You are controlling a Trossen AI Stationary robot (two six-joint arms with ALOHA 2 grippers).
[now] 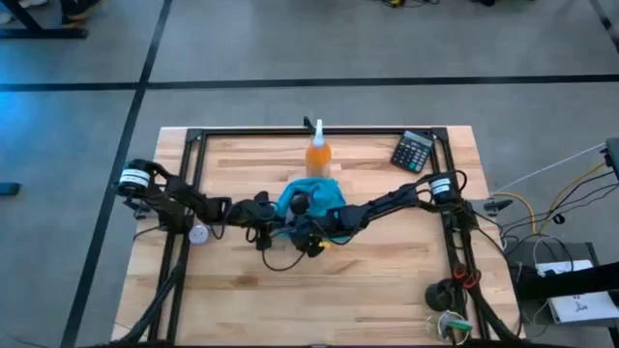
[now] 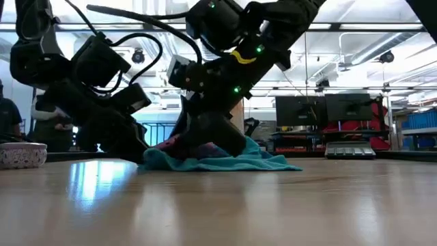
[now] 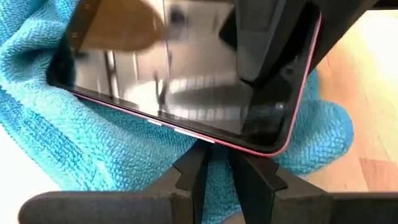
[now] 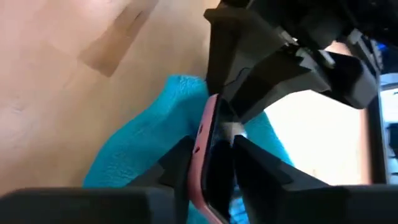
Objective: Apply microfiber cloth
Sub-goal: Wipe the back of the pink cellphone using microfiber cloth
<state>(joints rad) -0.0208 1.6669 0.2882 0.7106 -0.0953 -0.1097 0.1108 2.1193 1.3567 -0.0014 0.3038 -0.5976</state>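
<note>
High view. The microfiber cloth (image 1: 314,196) lies bunched at mid-worktop (image 1: 387,280), just in front of the orange spray bottle (image 1: 318,153), which stands upright behind it. Both arms reach inward and meet over the cloth: the left gripper (image 1: 278,218) at the cloth's left edge, the right gripper (image 1: 311,230) at its front edge. A calculator (image 1: 414,151) rests well apart from the cloth, toward the far right corner. A small round object (image 1: 199,234) lies left of the cloth, beside the left arm.

Low view. The cloth (image 2: 232,157) lies bunched on the worktop, with both dark grippers coming down onto it from above. A bit of pink shows among the folds. A pale bowl-like object (image 2: 20,154) sits far to the left of the cloth.

Left wrist view. A phone (image 3: 186,74) with a glossy black screen and pink rim is held tilted above the cloth (image 3: 74,137), its lower edge meeting the left gripper (image 3: 217,168). The jaws stand close together at that edge, pinching the cloth. The other arm's dark gripper overlaps the phone's far corner.

Right wrist view. The phone (image 4: 205,155) appears edge-on, pink side outward, clamped between the jaws of the right gripper (image 4: 208,165). The cloth (image 4: 143,149) lies directly behind and below the phone. The left gripper (image 4: 280,56) is at the cloth beside the phone.
</note>
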